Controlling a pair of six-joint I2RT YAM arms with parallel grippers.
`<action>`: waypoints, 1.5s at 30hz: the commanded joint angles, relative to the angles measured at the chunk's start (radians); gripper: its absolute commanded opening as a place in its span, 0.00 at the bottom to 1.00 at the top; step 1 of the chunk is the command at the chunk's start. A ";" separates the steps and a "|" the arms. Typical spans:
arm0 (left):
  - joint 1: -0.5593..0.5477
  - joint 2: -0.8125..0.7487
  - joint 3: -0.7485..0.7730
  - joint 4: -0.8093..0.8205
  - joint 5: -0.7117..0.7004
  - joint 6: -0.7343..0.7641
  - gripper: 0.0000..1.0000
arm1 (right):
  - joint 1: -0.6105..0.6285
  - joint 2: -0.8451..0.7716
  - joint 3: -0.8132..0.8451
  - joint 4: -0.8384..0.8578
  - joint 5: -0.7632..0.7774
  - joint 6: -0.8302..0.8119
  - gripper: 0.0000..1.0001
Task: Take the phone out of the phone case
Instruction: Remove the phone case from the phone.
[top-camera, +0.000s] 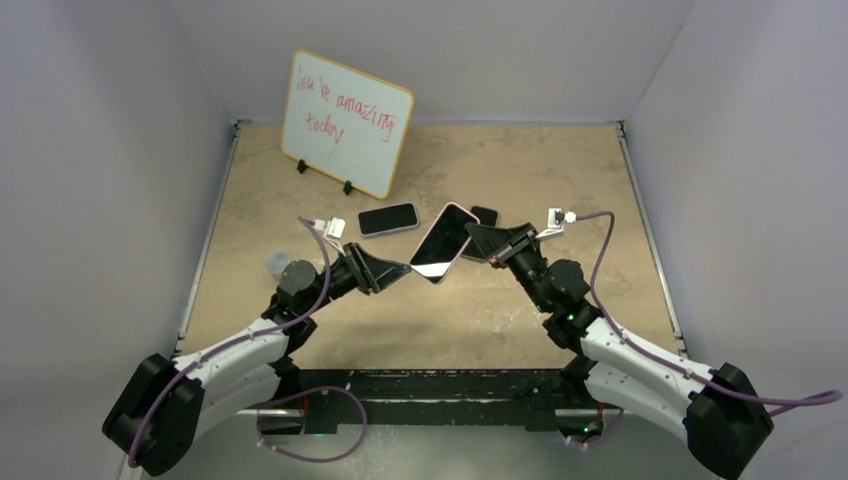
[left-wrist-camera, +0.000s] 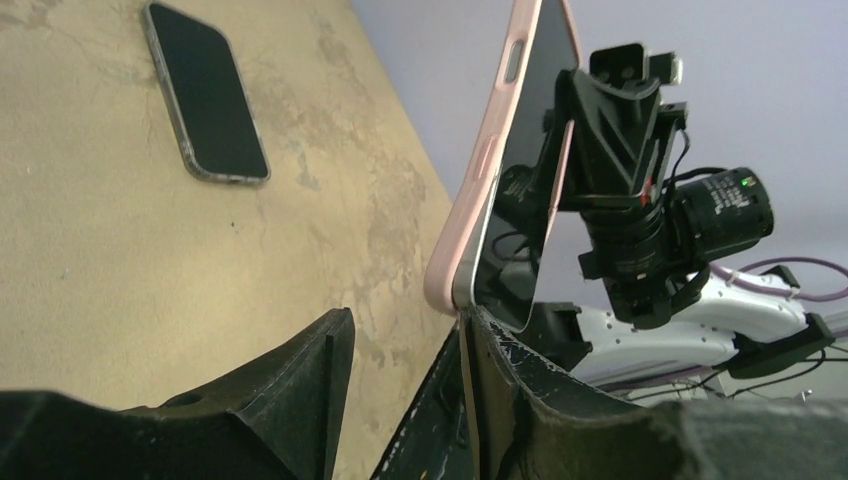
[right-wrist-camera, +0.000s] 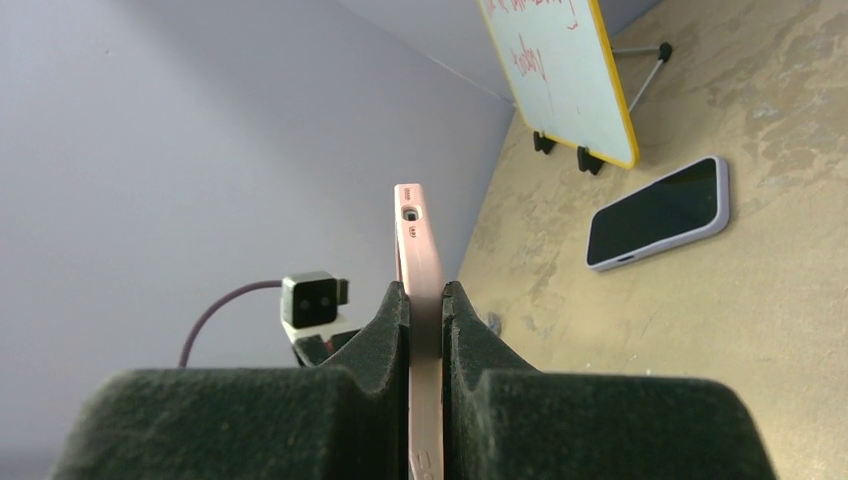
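Left gripper (top-camera: 403, 271): jaws parted, nothing clamped; lower corner of phone case (left-wrist-camera: 482, 170) met at one fingertip. Phone (top-camera: 443, 242) seated in case, held tilted off table (top-camera: 480, 310) between both grippers. Right gripper (right-wrist-camera: 425, 296): clamped on case's far edge. Second phone (top-camera: 388, 218) laid beyond left gripper.

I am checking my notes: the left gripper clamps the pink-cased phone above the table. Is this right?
No: the right gripper clamps the pink-cased phone above the table, as the right wrist view shows. The left gripper is open.
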 joint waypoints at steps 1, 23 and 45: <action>0.005 0.049 0.025 0.082 0.068 0.028 0.45 | -0.003 -0.021 0.012 0.133 0.013 0.082 0.00; 0.005 0.068 -0.009 0.255 0.100 -0.086 0.42 | -0.004 -0.028 -0.011 0.165 0.015 0.099 0.00; 0.005 0.082 -0.041 0.282 0.087 -0.104 0.29 | -0.006 -0.037 -0.022 0.201 -0.001 0.146 0.00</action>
